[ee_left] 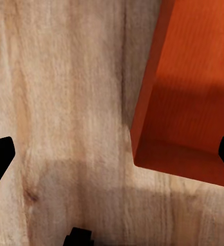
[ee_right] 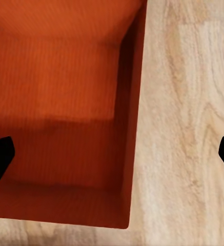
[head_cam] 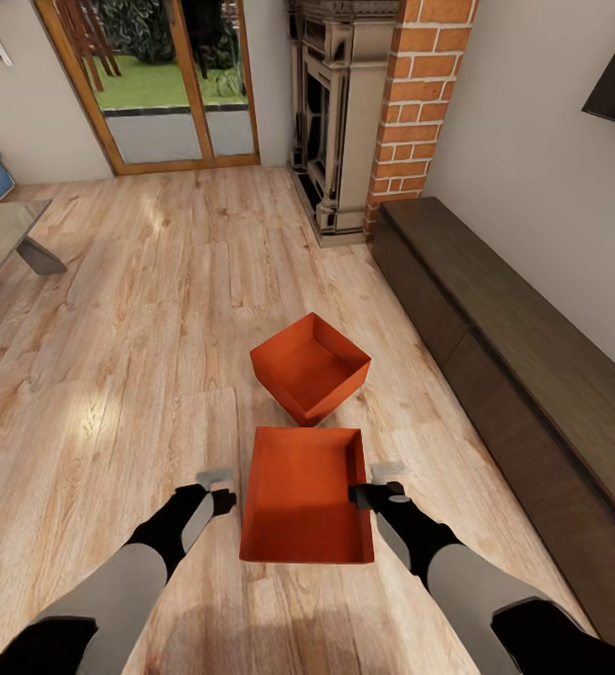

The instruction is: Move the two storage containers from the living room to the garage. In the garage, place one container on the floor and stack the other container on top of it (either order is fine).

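Orange-red storage bins, two, open-topped, both on the light plank floor (head_cam: 129, 309) of the living room, beside the long dark cabinet (head_cam: 523, 347).

Near bin (head_cam: 303, 497): square to you, between your arms. Far bin (head_cam: 309, 367): just beyond it, turned corner-on.

Left tool (head_cam: 216, 489): spread, just outside the near bin's left wall, not touching. Right tool (head_cam: 381, 483): spread, straddling the right wall (ee_right: 135, 102), one finger over the bin's inside, one over the floor.

Handling, as a judgement: lower both tools evenly, seat each across its wall before pinching, and lift level; thin walls will likely flex and tip under a one-sided grip.
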Available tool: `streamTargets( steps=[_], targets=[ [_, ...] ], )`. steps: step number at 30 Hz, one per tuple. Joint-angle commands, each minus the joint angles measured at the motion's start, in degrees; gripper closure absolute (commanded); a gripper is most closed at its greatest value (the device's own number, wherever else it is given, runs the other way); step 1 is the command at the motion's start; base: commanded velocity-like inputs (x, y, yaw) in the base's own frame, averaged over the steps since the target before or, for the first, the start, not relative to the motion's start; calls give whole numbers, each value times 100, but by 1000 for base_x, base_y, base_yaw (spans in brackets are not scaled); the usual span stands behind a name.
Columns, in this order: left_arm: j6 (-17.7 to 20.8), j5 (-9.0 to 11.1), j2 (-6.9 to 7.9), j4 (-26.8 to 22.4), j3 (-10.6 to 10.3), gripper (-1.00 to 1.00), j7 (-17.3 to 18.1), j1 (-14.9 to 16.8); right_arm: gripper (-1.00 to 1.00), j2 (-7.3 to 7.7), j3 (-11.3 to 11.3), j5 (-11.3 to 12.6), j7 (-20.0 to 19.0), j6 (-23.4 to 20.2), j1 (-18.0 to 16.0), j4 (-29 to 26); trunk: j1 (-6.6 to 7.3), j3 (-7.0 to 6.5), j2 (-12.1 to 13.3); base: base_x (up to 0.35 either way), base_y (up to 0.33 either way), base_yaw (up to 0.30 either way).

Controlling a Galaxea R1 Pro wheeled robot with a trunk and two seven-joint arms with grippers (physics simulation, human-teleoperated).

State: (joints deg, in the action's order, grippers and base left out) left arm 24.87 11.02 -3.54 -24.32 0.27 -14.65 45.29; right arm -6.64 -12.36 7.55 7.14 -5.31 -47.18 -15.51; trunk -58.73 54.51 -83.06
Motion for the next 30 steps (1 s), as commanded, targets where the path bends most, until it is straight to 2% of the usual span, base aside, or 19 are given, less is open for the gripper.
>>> streamTargets(
  steps=[1, 4, 10, 12, 15, 18, 23, 30],
  targets=[
    [-91, 59, -6, 51, 1, -100, -39, 21, -100, 3, 5, 59, 39, 39, -3, 40, 0, 3, -2, 0, 0, 0],
    [-465, 58, -30, 246, 0, -100, -41, 76, -100, 4, 210, 57, 41, 286, -12, 269, 0, 3, -2, 0, 0, 0],
    [-656, 46, -192, 470, -84, -100, -37, 98, -100, 15, 296, 58, 37, 396, -15, 394, 0, 3, -2, 0, 0, 0],
    [-674, -24, -263, 552, -276, -100, -37, 100, -100, 23, 304, 60, 35, 405, -13, 413, 0, 3, -2, 0, 0, 0],
    [-723, -212, -344, 677, -756, -100, -38, 102, -100, 39, 310, 59, 34, 399, -11, 479, 0, 3, -2, 0, 0, 0],
    [-897, -266, -367, 770, -969, -100, -38, 102, -100, 39, 307, 56, 30, 389, -11, 525, 0, 3, -2, 0, 0, 0],
    [-1174, -317, -391, 970, -1090, -100, -34, 102, -100, 33, 305, 45, -19, 428, -4, 730, 0, 3, -2, 0, 0, 0],
    [-1292, -371, -459, 1208, -1128, -100, -30, 102, -100, 9, 292, -5, -34, 456, -2, 950, 0, 3, -2, 0, 0, 0]
  ],
)
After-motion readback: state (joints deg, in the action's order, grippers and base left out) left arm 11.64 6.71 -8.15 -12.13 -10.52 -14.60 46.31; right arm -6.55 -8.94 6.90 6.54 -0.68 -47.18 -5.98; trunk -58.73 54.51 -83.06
